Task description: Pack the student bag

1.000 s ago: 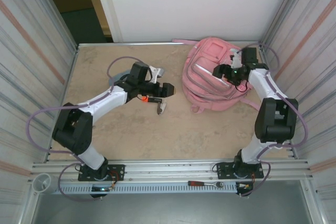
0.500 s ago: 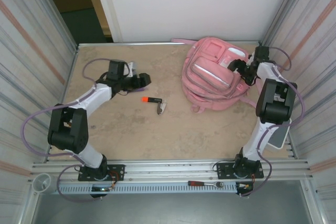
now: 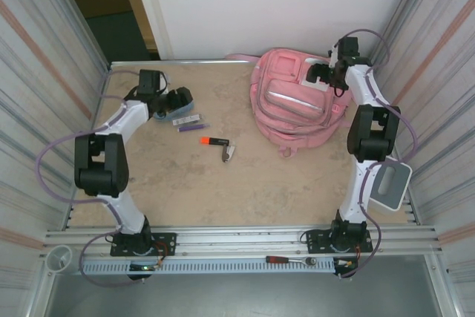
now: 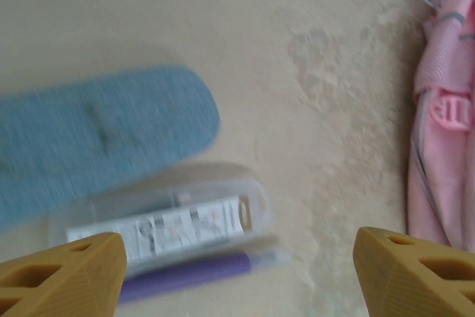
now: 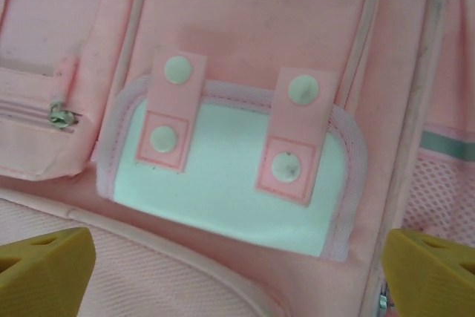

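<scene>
The pink student bag (image 3: 291, 109) lies at the far right of the table. My right gripper (image 3: 320, 76) hovers open just over the bag's white-pink patch (image 5: 230, 176), with nothing between its yellow fingertips (image 5: 46, 263). At the far left my left gripper (image 3: 178, 99) is open above a clear plastic case (image 4: 167, 224) and a purple pen (image 4: 189, 274). A blue pouch (image 4: 96, 139) lies beside them. The bag's edge (image 4: 445, 146) shows at the right of the left wrist view.
An orange-capped marker (image 3: 213, 141) and a small silver-black item (image 3: 228, 152) lie mid-table. A grey-white flat device (image 3: 391, 185) rests by the right wall. A red-handled wrench (image 3: 291, 260) lies on the front rail. Striped walls close in both sides.
My left arm swung back and left, away from the orange marker, uncovering the clear case and purple pen. My right arm moved up to the far end of the bag, its jaws opening wider.
</scene>
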Available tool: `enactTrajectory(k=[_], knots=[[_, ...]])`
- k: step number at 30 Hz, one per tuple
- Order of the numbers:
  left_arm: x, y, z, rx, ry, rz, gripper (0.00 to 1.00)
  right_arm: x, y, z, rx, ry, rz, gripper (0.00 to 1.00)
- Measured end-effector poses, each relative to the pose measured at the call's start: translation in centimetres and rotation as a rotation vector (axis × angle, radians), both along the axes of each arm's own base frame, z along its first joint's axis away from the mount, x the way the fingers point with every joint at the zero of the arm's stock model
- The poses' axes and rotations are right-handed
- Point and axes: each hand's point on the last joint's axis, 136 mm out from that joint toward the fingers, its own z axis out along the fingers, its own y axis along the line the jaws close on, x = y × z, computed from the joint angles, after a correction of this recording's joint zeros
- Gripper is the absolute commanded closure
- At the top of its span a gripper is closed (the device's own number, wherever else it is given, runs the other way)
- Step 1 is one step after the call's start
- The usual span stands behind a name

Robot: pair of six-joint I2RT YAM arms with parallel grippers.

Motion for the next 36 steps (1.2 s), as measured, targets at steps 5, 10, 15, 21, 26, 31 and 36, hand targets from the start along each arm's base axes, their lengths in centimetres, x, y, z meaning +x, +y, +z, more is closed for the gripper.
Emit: enactTrajectory(k=[5, 10, 15, 21, 26, 31, 36], knots=[[3.7, 2.2, -0.8, 0.164, 0.024, 0.004, 0.11, -4.3, 2.0, 2.1, -0.038, -0.027, 0.03, 0.01], [4.0, 3.6, -2.6, 0.259, 0.091, -0.018, 0.06, -7.3, 5.6, 4.2, 0.002, -0.082, 0.101, 0.01], [4.1, 4.1, -2.7, 0.273, 0.123, -0.031, 0.09, -10.4, 10.1, 2.2, -0.014, -0.037, 0.196, 0.01], [4.0, -1.5, -1.9, 0.072, 0.063, -0.124, 0.17, -11.7, 6.4, -1.2, 0.053, 0.055, 0.056, 0.01], [2.2, -13.3, -1.0, -0.114, 0.024, -0.315, 0.25, -9.3, -0.5, -0.7, 0.221, 0.004, -0.186, 0.04], [0.5, -25.6, -1.9, -0.245, 0.029, -0.514, 0.39, -6.0, -2.6, -1.9, 0.317, 0.0, -0.274, 0.07], [-1.7, -31.3, -5.6, -0.317, 0.12, -0.598, 0.42, -4.1, -1.2, -3.7, 0.373, 0.036, -0.255, 0.11]])
